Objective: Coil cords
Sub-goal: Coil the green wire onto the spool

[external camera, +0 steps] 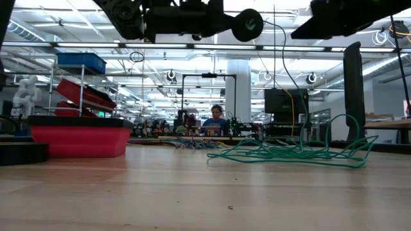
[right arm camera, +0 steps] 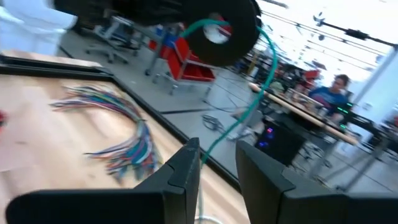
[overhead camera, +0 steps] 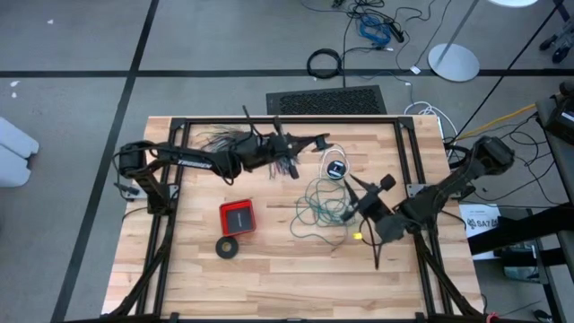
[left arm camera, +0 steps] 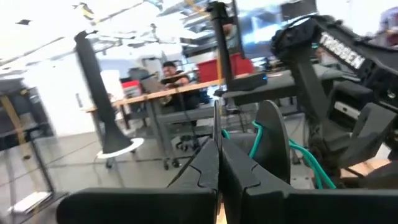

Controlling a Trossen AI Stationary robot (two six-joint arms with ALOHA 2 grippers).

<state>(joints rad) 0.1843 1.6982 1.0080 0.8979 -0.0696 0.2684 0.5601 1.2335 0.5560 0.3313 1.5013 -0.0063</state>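
On the wooden tabletop (overhead camera: 269, 269), a long thin teal-green wire (overhead camera: 321, 208) sprawls toward the right edge; the left gripper (overhead camera: 309, 142), fingers pressed together, holds a black spool (overhead camera: 319, 142), while the right gripper (overhead camera: 352, 213) stands parted around that wire.

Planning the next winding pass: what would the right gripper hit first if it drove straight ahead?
The teal-green wire, which runs between the open fingers of the right gripper; beyond it, probably the raised black spool, though depth is unclear.

My wooden table (overhead camera: 269, 269) with scattered items.
On its planks I see a loose teal-green wire (overhead camera: 320, 208) tangle, a red box (overhead camera: 237, 217), a black tape ring (overhead camera: 228, 247), a white cord (overhead camera: 328, 161) and fanned many-coloured wires (overhead camera: 220, 139).
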